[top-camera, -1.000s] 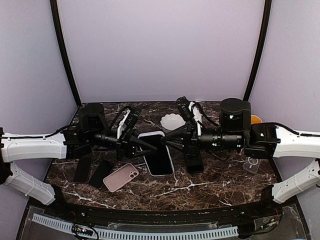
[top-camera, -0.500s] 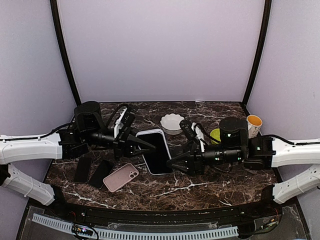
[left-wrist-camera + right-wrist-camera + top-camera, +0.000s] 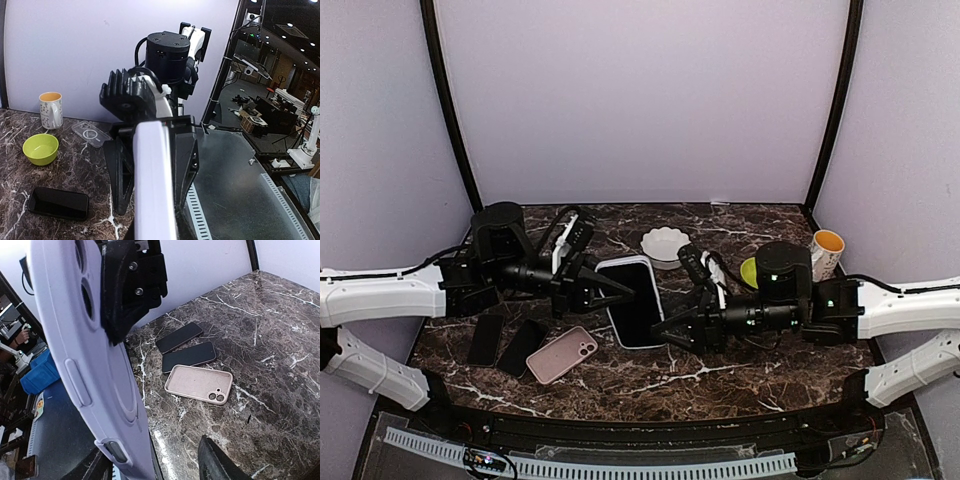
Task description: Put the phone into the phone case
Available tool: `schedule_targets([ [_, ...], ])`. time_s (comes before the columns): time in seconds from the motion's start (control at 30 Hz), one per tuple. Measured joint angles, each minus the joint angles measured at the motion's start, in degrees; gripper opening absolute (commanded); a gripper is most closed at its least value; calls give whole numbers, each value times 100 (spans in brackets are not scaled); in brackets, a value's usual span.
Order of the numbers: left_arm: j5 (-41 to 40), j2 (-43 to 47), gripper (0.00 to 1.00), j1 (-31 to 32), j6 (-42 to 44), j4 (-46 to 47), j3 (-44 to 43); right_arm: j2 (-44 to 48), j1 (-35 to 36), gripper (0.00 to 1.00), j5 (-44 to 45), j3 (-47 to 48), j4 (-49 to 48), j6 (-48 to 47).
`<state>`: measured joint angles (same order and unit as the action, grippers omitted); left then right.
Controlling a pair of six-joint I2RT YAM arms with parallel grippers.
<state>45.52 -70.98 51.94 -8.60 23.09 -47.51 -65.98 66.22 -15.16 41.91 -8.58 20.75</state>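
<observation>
A lavender phone case (image 3: 649, 274) with the dark-screened phone (image 3: 632, 305) lying in it hangs tilted above the marble table (image 3: 740, 365). My left gripper (image 3: 607, 290) is shut on the case's left edge; in the left wrist view that edge (image 3: 152, 185) runs up the middle. My right gripper (image 3: 668, 330) stands open at the case's lower right corner. Its fingers (image 3: 118, 175) straddle the edge without pinching. The right wrist view shows the case's back (image 3: 95, 365) with its camera holes. There my right gripper (image 3: 152, 462) gapes wide, and the left fingers (image 3: 131, 285) clamp the case.
On the table at the left lie a pink empty case (image 3: 562, 354) and two dark phones (image 3: 485, 338) (image 3: 522, 346). A white bowl (image 3: 663, 243), a green bowl (image 3: 750, 270) and a mug (image 3: 827, 246) stand behind. Beside them lie a clear case (image 3: 91, 134) and another dark phone (image 3: 58, 203).
My right gripper has moved off the phone's right edge, opened, and dropped toward its lower right corner. The left gripper still holds the case, now tilted a little leftward.
</observation>
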Motion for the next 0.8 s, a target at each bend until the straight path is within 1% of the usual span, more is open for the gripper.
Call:
schedule_targets([
  [0.03,4,-7,0,4,7,4,-13,-9,0,58,-4,31,4,7],
  [0.07,7,-22,0,4,9,17,-20,-35,0,53,-9,87,7,-2],
  [0.2,11,-125,0,4,4,37,-37,-232,0,5,-4,560,-7,-170],
  [0.23,9,-149,0,4,4,37,-37,-273,0,0,4,669,-20,-223],
  [0.33,74,-146,0,-37,-155,-7,-37,-332,4,0,-17,776,-24,-459],
  [0.37,87,-146,1,-35,-168,-15,-37,-337,2,0,-31,776,-17,-474],
  [0.4,83,-146,12,-35,-170,-22,-37,-337,-11,0,-28,776,-15,-481],
  [0.43,70,-146,51,-35,-173,-24,-37,-337,-28,0,-35,776,-17,-463],
  [0.5,-103,-149,92,-28,-160,-96,-57,-332,-83,0,-48,763,-4,-323],
  [0.57,-544,-168,98,-28,-114,-378,-170,-328,-302,0,-39,713,109,-2],
  [0.63,-1366,-354,99,-83,-109,-981,-481,-398,-688,0,-26,649,247,369],
  [0.67,-1480,-402,99,-157,-129,-1054,-520,-479,-859,0,-7,638,310,511],
  [0.8,-2361,-988,99,-721,-367,-2046,-870,-1320,-1552,0,-50,640,431,1104],
])
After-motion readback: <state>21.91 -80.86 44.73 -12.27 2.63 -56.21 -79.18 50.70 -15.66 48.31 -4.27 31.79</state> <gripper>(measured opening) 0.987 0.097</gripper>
